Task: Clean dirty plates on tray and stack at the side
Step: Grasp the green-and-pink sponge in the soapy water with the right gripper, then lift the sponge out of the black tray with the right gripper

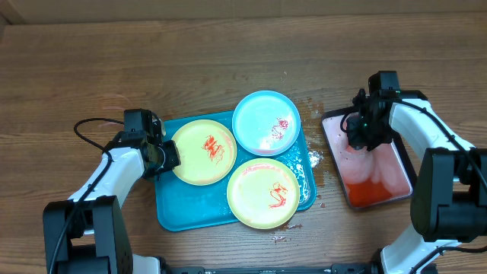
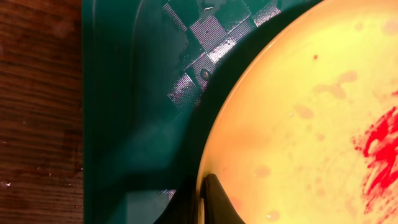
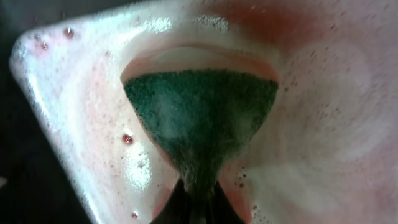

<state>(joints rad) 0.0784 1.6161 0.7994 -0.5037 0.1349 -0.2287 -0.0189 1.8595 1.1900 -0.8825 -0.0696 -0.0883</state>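
Left pincer (image 1: 169, 156) pressed together by the yellow plate (image 1: 199, 161); right pincer (image 3: 199, 196) pinches the sponge (image 3: 202, 112). Plate seems light, stiff, slick: I'd grip its rim.

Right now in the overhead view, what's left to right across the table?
Left gripper → left yellow-green plate → black-rimmed tray. Light blue plate and near yellow-green plate share the middle, so unordered.

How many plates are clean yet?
None done: all three plates show red smears on the tray. In hand: the right gripper holds a sponge in the foamy small tray, the left gripper pinches the left yellow plate by its rim. Left: wiping all three, stacking them on the table.
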